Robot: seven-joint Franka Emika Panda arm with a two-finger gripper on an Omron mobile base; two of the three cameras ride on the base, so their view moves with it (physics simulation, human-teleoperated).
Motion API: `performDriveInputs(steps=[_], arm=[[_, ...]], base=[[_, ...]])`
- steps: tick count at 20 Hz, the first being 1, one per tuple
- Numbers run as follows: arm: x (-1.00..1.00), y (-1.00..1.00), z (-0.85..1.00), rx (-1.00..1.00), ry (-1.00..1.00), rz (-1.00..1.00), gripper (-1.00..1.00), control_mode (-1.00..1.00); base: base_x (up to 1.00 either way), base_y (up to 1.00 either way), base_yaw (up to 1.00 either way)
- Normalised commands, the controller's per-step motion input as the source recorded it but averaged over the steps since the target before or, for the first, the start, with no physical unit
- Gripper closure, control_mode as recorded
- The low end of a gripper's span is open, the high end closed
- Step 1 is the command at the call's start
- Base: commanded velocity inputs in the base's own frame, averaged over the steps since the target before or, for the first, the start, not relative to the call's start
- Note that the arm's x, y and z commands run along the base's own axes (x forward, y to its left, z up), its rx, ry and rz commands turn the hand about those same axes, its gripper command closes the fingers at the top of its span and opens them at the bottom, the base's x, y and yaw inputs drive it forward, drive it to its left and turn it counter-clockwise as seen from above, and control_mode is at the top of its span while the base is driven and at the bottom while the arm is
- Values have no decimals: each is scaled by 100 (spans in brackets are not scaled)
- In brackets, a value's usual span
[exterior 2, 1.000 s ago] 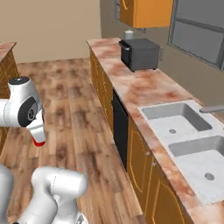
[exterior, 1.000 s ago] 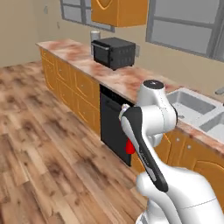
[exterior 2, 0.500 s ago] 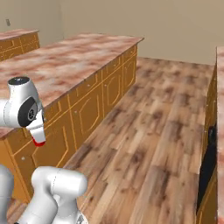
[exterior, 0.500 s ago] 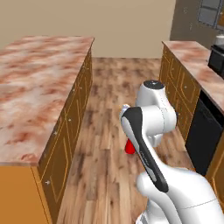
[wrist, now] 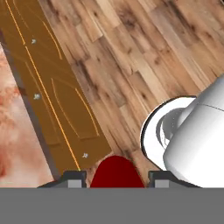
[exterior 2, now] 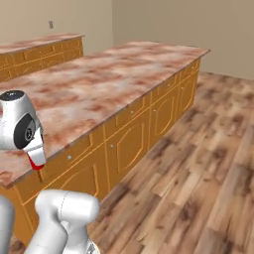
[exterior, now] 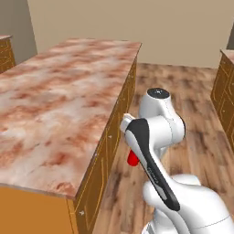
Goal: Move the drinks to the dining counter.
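red can (wrist: 114, 171) in gripper (wrist: 116, 177), beside dining counter (exterior: 59, 105) edge

no readable text, labels, brands or numbers anywhere

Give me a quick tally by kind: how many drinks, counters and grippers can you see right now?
Drinks: 1, the red can clamped in the gripper
Counters: 3, the dining counter, a second counter behind it, and the corner of a third at the right edge of the left base view
Grippers: 1
Total: 5
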Motion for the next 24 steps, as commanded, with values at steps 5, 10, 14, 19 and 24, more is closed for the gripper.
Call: performDriveInputs(steps=[5, 10, 14, 19, 24], arm=[[0, 0, 0, 0, 0, 0, 100, 100], [0, 0, 0, 0, 0, 0, 100, 100], [0, 0, 0, 0, 0, 0, 100, 100], [0, 0, 0, 0, 0, 0, 100, 100], [40, 0, -5, 0, 4, 2, 100, -100]], base=[[100, 31, 37], [68, 0, 82], [49, 0, 85], [75, 3, 42], [0, 0, 0]])
